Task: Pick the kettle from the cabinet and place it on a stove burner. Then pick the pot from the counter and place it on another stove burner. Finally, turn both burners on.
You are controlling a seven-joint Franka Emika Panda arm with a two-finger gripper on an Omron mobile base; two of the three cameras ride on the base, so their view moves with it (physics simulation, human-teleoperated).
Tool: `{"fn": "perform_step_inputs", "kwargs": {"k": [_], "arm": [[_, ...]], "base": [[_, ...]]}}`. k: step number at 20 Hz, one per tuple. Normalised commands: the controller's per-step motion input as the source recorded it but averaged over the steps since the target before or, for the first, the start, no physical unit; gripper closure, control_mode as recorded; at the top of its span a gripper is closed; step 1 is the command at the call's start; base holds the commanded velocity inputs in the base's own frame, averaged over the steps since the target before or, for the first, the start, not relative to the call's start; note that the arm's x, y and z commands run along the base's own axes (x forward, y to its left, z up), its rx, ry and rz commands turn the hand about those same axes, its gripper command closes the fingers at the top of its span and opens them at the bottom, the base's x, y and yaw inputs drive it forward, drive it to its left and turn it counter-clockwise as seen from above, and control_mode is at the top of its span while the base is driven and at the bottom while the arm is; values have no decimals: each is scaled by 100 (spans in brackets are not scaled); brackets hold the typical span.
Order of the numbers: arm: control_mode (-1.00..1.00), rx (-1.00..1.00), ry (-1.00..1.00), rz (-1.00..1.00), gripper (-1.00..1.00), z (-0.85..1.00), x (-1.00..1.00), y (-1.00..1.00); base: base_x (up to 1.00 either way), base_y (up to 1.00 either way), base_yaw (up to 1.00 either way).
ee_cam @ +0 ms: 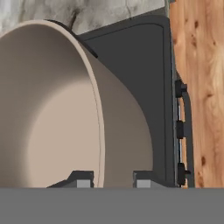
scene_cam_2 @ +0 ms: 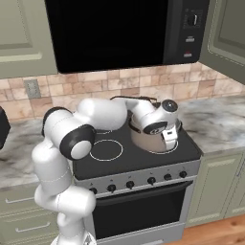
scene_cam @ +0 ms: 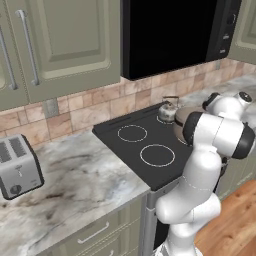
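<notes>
The two-finger gripper (ee_cam: 107,178) stands open astride the rim of the wide taupe-brown metal pot (ee_cam: 65,109): in the hand view one dark fingertip sits inside the beige wall and the other outside. In the right base view the pot (scene_cam_2: 148,139) sits on the burner ring at roughly four o'clock on the black glass four-ring cooktop (scene_cam_2: 119,158). The small squat silver kettle (scene_cam: 168,111) with its thin arched wire handle stands on the ring at about one o'clock, just behind the pot.

Risks, as a judgement: a grip on one side of the rim would carry the pot off-centre, so it could tilt or slip if released before it sits flat. Set down off the ring or pushed backward, it could knock the kettle. Withdrawing the hand sideways instead of upward could drag the pot with it.

Count: one pot, one kettle, one grey toaster (scene_cam: 17,167) on the marbled counter (scene_cam: 85,185), and six dark stove knobs (scene_cam_2: 130,184) along the front.
</notes>
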Motion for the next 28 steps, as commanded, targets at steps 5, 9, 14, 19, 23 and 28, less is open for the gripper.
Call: {"fn": "perform_step_inputs", "kwargs": {"k": [5, 9, 14, 19, 23, 28], "arm": [[-100, -4, -8, 0, 100, -1, 8, -1], [-100, -5, -2, -1, 100, -1, 13, -1], [-100, -4, 0, -3, 100, -2, 9, -11], [-100, -1, 0, -2, 100, -3, 15, -11], [-100, 0, 0, 0, 100, -1, 18, -12], [-100, 0, 0, 0, 100, 0, 15, -20]], "base": [[0, 0, 0], [0, 0, 0], [0, 0, 0], [0, 0, 0], [0, 0, 0], [0, 0, 0]]}}
